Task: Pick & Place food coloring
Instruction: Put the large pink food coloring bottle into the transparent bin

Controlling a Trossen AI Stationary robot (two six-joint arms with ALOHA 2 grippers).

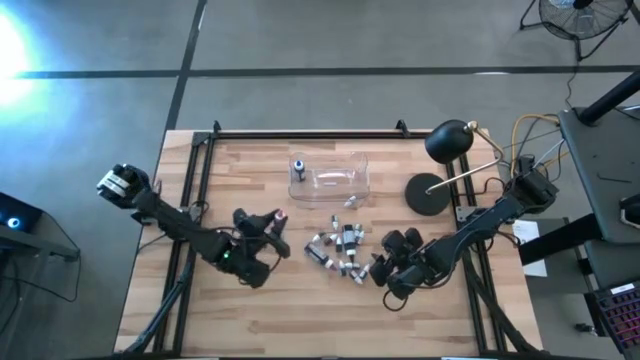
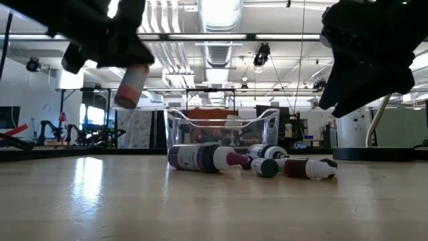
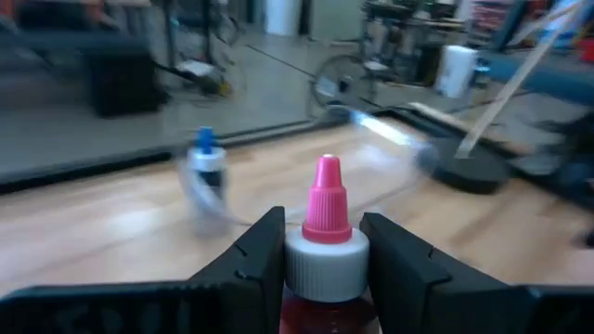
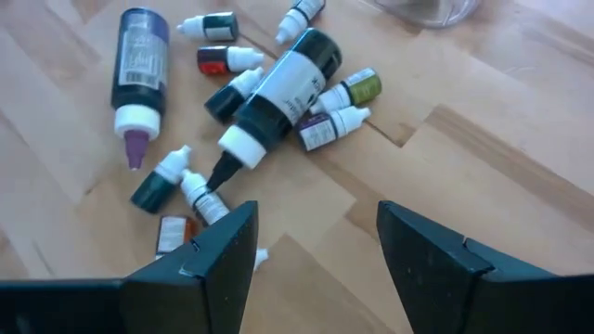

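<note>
Clearly the left gripper point(image 3: 320, 264) is clamped on a pink-capped food coloring bottle point(image 3: 323, 243), lifted off the wooden table point(image 1: 200, 310), cap pointing up across the fingers. In the overhead view the clear plastic box point(image 1: 335, 177) lies toward one o'clock from that gripper, with a blue-capped bottle point(image 1: 297, 165) apparently standing at the box's left end (the wrist view blurs it, so inside or just beside is uncertain). The left arm is the one carrying the load toward the box. The right gripper point(image 4: 316, 250) hovers with fingers apart over the heap of loose bottles point(image 1: 340, 250), which lies at its ten o'clock.
</note>
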